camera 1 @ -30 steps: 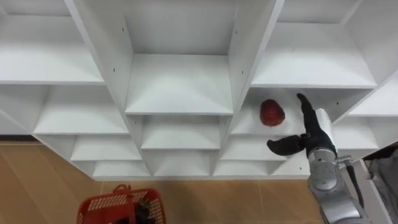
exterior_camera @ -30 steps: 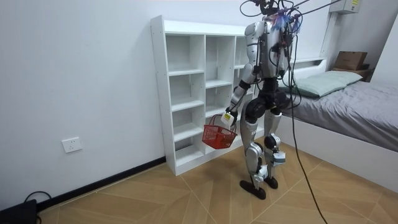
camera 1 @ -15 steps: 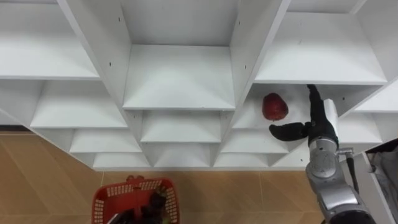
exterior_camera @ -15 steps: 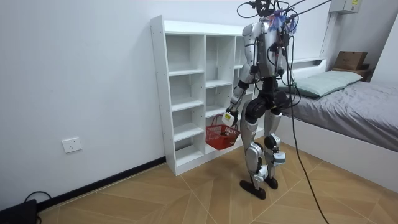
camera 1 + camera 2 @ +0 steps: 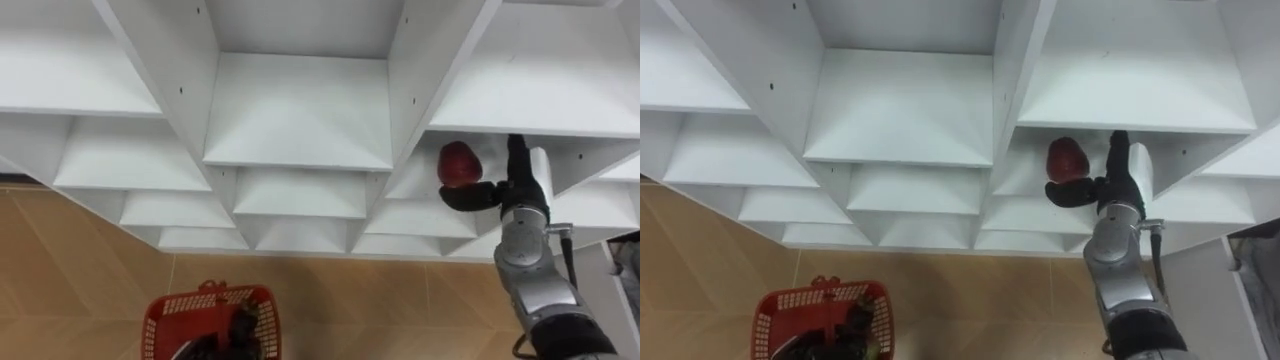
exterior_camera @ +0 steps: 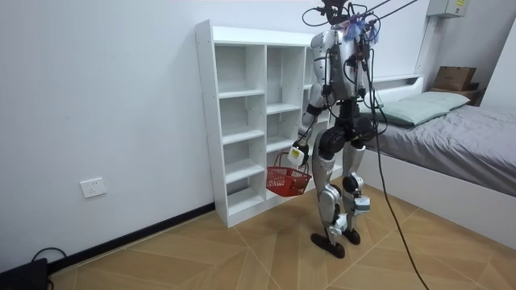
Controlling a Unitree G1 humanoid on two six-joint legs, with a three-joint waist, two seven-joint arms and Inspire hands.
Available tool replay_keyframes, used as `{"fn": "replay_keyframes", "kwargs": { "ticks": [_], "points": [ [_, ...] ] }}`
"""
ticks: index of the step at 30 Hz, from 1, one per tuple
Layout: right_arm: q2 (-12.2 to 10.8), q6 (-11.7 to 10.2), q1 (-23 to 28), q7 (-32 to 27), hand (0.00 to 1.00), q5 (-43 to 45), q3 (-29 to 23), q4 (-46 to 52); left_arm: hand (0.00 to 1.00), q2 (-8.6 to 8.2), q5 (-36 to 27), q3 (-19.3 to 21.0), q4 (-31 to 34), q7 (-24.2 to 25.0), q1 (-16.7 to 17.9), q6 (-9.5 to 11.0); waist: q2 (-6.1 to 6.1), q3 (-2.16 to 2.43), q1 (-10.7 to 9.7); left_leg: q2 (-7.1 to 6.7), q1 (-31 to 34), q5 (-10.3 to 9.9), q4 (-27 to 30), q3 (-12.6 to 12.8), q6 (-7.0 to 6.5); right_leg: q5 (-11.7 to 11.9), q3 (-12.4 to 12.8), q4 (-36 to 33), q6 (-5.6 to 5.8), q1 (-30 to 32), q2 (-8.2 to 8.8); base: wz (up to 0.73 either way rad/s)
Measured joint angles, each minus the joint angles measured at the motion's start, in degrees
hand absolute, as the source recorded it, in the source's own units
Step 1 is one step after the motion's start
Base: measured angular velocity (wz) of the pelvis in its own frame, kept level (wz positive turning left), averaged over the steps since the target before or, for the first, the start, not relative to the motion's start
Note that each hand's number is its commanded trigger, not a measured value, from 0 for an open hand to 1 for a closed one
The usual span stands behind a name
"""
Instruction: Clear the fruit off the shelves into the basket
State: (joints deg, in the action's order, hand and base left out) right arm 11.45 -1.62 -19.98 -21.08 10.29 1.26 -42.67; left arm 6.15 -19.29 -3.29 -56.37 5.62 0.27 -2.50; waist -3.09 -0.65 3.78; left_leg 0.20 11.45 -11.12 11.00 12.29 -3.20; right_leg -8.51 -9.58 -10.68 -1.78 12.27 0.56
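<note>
A red apple (image 5: 458, 163) lies on a shelf in the right column of the white closet (image 6: 242, 97). My right hand (image 5: 520, 185) reaches into that compartment, just right of the apple. Its fingers point forward beside the fruit, and its thumb lies against the apple's lower side. The hand is open. A red basket (image 5: 205, 300) hangs low in front of me, with my left hand (image 5: 243, 325) shut on its handle. In the room view I stand upright facing the closet, and the basket (image 6: 287, 182) hangs at knee height.
The closet's other compartments hold nothing. Wooden floor lies below it. A bed (image 6: 451, 137) stands at the room view's right, behind me. A wall socket (image 6: 94, 188) sits low on the wall.
My right hand has moved forward, up to the apple, and its thumb now rests against the fruit. The eye view has shifted down and a little left. The basket has swung slightly.
</note>
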Motion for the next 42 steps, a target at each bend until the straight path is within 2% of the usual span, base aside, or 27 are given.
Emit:
{"fn": "replay_keyframes", "kwargs": {
  "ticks": [2,4,7,12,16,20,22,24,25,26,27,28,29,30,31,33,36,42],
  "points": [
    [0.05,0.0,-0.5,-0.06,0.0,-0.08,0.0,-0.22,1.0,-0.06,-0.1,-0.52,-0.58,-0.01,-0.65,0.0,0.04,-0.05,0.14,0.01,-0.02,0.0,-0.02,-0.01,0.0,0.0,0.05,0.05,0.0,0.0,-0.02,-0.02],
    [0.05,-0.07,-2.3,-0.06,0.0,-0.06,-0.2,-2.26,1.0,0.0,-0.2,-1.11,-1.07,-0.02,-1.33,0.02,0.19,-0.35,0.24,0.0,0.19,0.0,-0.13,0.0,0.0,0.0,0.07,0.06,0.0,0.27,-0.03,-0.03],
    [0.07,-0.22,-3.39,-0.07,0.0,-0.1,-0.3,-2.89,1.0,0.03,-0.31,-1.49,-1.07,-0.04,-3.04,0.26,0.21,-0.52,0.64,0.01,1.55,0.03,-0.09,0.01,0.03,0.07,0.25,-0.04,-0.12,1.83,-0.07,-0.01],
    [0.08,-0.24,-3.99,-0.07,0.0,-0.82,-0.29,-4.1,1.0,0.0,-0.36,-2.1,-1.15,-0.33,-3.93,0.41,0.39,-0.73,1.47,0.03,2.48,0.04,-0.09,-0.09,0.05,0.08,0.33,-0.06,-0.13,2.8,-0.11,-0.01],
    [0.14,-0.25,-5.17,-0.99,0.0,-0.76,-0.28,-5.74,1.0,0.11,-0.37,-2.59,-1.13,-0.45,-4.36,0.41,0.46,-0.81,1.51,-0.02,2.65,0.04,-0.08,-1.63,0.05,0.08,0.07,-0.19,-0.13,3.03,-0.15,-0.01],
    [0.79,-0.27,-6.76,-2.02,0.0,-0.67,-0.19,-6.6,1.0,0.07,-0.31,-2.66,-1.09,-0.44,-4.49,0.46,0.53,-0.93,1.84,0.0,3.05,0.04,-0.11,-1.83,0.05,0.08,-0.05,-0.55,-0.13,3.75,-0.2,-0.07],
    [1.51,-0.28,-7.1,-2.15,0.0,-0.52,-0.24,-7.0,1.0,0.11,-0.32,-2.64,-1.02,-0.37,-4.82,0.46,0.48,-1.02,2.34,0.02,3.09,0.04,-0.11,-3.5,0.05,0.08,-1.51,-1.11,-0.13,4.01,-0.16,-0.03],
    [1.99,-0.32,-7.61,-2.17,0.0,-0.49,-0.24,-7.99,1.0,0.1,-0.3,-2.66,-1.02,-0.36,-5.47,0.46,0.54,-1.07,2.49,0.04,3.07,0.07,-0.12,-4.15,0.1,0.07,-2.11,-1.65,-0.12,4.22,-0.15,-0.04],
    [2.28,-0.54,-8.23,-2.21,0.0,-0.5,-0.18,-8.58,1.0,0.13,-0.3,-2.74,-1.01,-0.41,-5.65,0.51,0.8,-1.37,2.73,0.36,2.8,0.19,-0.2,-7.04,0.23,-0.05,-2.66,-5.21,-0.08,6.39,-0.37,-0.24],
    [2.41,-0.83,-8.56,-2.14,0.0,-0.5,-0.17,-8.8,1.0,0.13,-0.28,-3.18,-1.05,-0.49,-5.81,0.63,1.03,-1.8,3.07,0.81,2.58,0.21,-0.2,-9.97,0.28,-1.39,-3.14,-6.98,0.05,8.28,-1.1,-0.62],
    [2.33,-1.4,-9.37,-1.87,0.0,-0.08,0.05,-9.02,1.0,0.58,-0.33,-3.48,-0.82,-0.57,-6.33,1.22,0.95,-2.05,4.19,1.31,3.14,0.19,0.02,-13.33,0.37,0.52,-2.93,-2.38,-1.89,11.47,-2.08,-0.55],
    [2.32,-1.78,-9.95,-1.88,0.0,1.12,0.29,-8.74,1.0,1.11,-0.12,-3.43,-0.89,-0.5,-6.25,1.23,0.29,-2.09,3.9,0.01,3.9,-0.24,0.66,-13.13,0.99,11.37,-3.72,4.07,-3.53,13.44,-0.52,-0.31],
    [2.81,-2.17,-9.91,-1.92,0.0,1.21,0.43,-8.84,1.0,0.85,0.15,-3.57,-1.29,-0.65,-6.09,1.2,0.73,-2.03,3.04,-0.21,3.77,-1.18,0.77,-12.98,1.81,11.75,-4.24,2.36,-2.98,14.26,0.43,0.14],
    [3.05,-2.23,-9.8,-1.96,0.0,1.17,1.09,-9.22,1.0,0.78,0.29,-3.79,-1.49,-0.46,-6.52,1.09,1.38,-2.17,2.38,0.4,3.87,-0.9,0.42,-10.58,2.35,11.68,-4.93,1.18,-3.07,14.4,0.39,0.22],
    [2.92,-2.24,-9.81,-2.01,0.0,1.3,1.74,-9.46,1.0,1.08,0.17,-3.72,-1.47,-0.31,-6.96,1.21,1.31,-2.19,2.04,0.89,3.9,-0.72,0.53,-7.56,2.48,11.68,-5.02,1.17,-3.08,14.14,0.22,0.18],
    [2.98,-2.24,-10.05,-2.09,0.0,1.27,1.84,-9.79,1.0,1.15,0.09,-3.77,-1.28,-0.32,-7.68,1.25,1.21,-2.19,1.7,1.28,3.85,-0.61,0.31,-5.67,2.29,11.63,-5.7,1.16,-3.1,14.11,0.15,0.28],
    [2.99,-2.25,-10.82,-2.08,0.0,1.24,1.88,-10.97,1.0,1.08,-0.27,-4.1,-0.99,-0.28,-7.59,1.24,0.43,-2.08,2.13,1.11,3.93,-0.52,0.38,-5.08,2.13,11.6,-6.25,1.11,-3.1,14.1,0.42,0.14],
    [3.02,-2.03,-10.86,-1.87,0.0,1.07,1.89,-11.79,1.0,1.17,-0.32,-4.82,-1.22,-0.02,-6.79,1.19,0.31,-2.07,2.73,0.08,4.31,-0.04,1.48,-4.49,1.38,11.37,-6.33,0.85,-3.28,13.78,1.68,0.07]
  ]
}}
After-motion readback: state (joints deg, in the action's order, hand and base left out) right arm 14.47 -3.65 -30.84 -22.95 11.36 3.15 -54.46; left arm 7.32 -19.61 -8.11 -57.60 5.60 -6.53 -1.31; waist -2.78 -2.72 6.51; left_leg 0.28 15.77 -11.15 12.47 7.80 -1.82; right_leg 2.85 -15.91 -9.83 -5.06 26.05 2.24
